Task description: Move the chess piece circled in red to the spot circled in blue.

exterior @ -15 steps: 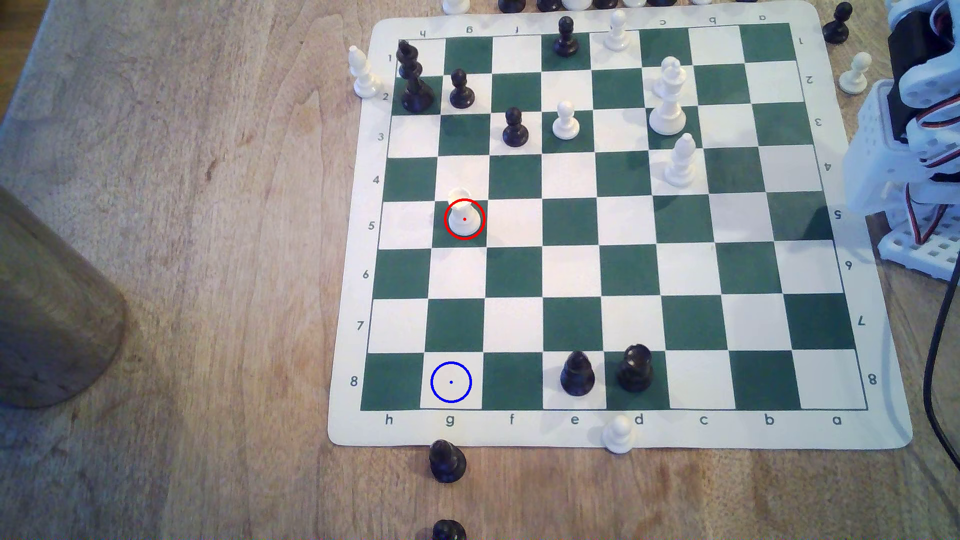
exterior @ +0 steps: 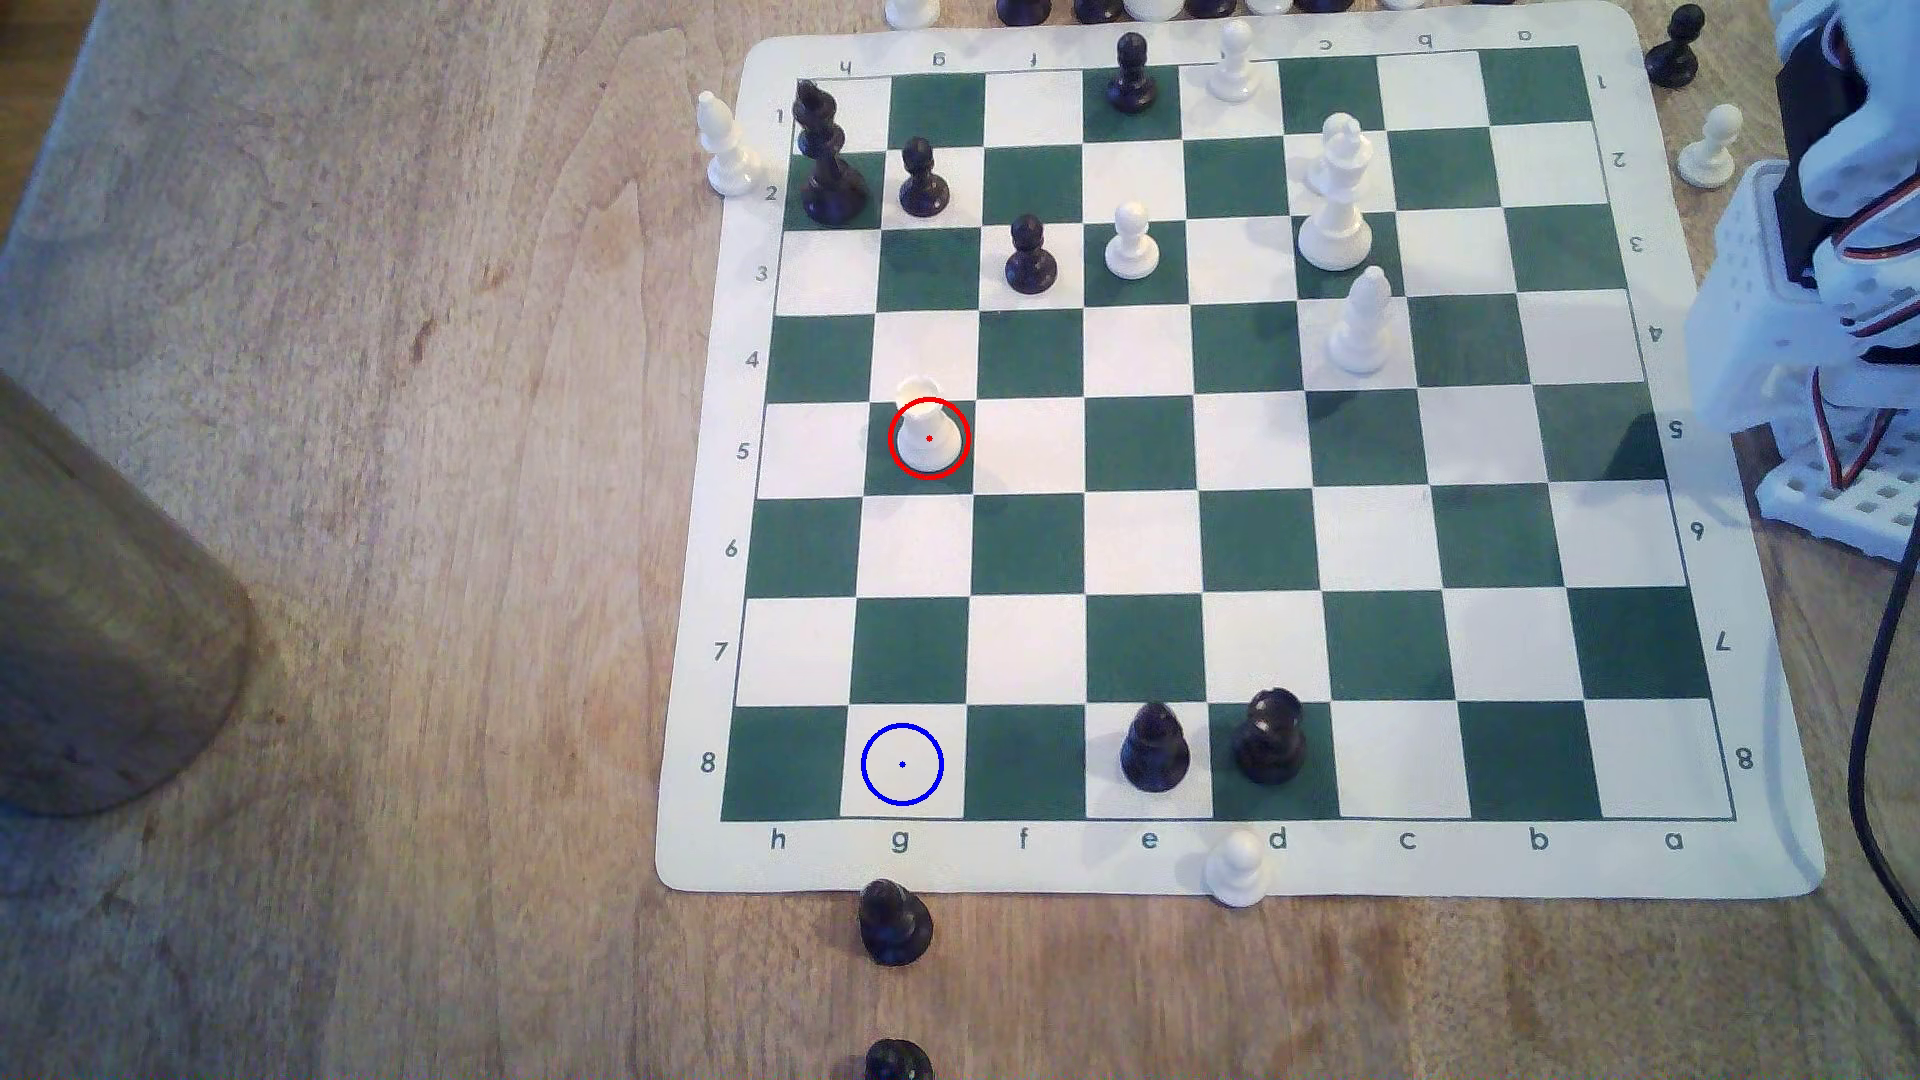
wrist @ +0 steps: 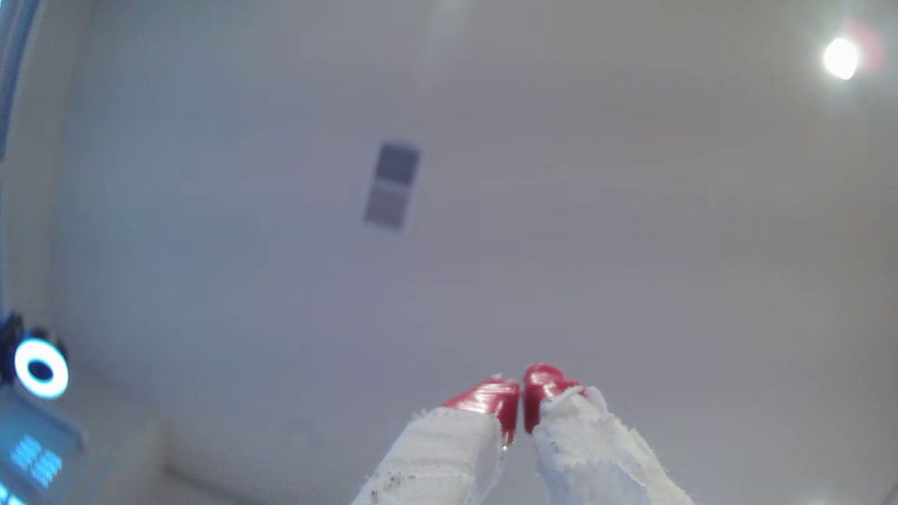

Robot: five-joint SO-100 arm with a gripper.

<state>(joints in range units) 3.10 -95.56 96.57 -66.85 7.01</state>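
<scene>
The chess piece circled in red (exterior: 927, 431) is a short cream-white rook standing upright on green square g5, in the left half of the board in the exterior view. The spot circled in blue (exterior: 902, 764) is the bare cream square g8, three ranks nearer the board's near edge in the same file. My gripper (wrist: 521, 388) points up at a pale ceiling in the wrist view; its red-tipped, white-wrapped fingers (wrist: 491, 403) are pressed together with nothing between them. The folded white arm (exterior: 1829, 260) sits at the exterior view's right edge, far from the rook.
On the chess mat (exterior: 1756, 872), black pieces stand on e8 (exterior: 1153, 750) and d8 (exterior: 1270, 735). A white pawn (exterior: 1236, 867) sits on the near border and a black piece (exterior: 894, 922) just off it. A wooden cylinder (exterior: 94, 623) stands at the left. Several pieces crowd ranks 1–4.
</scene>
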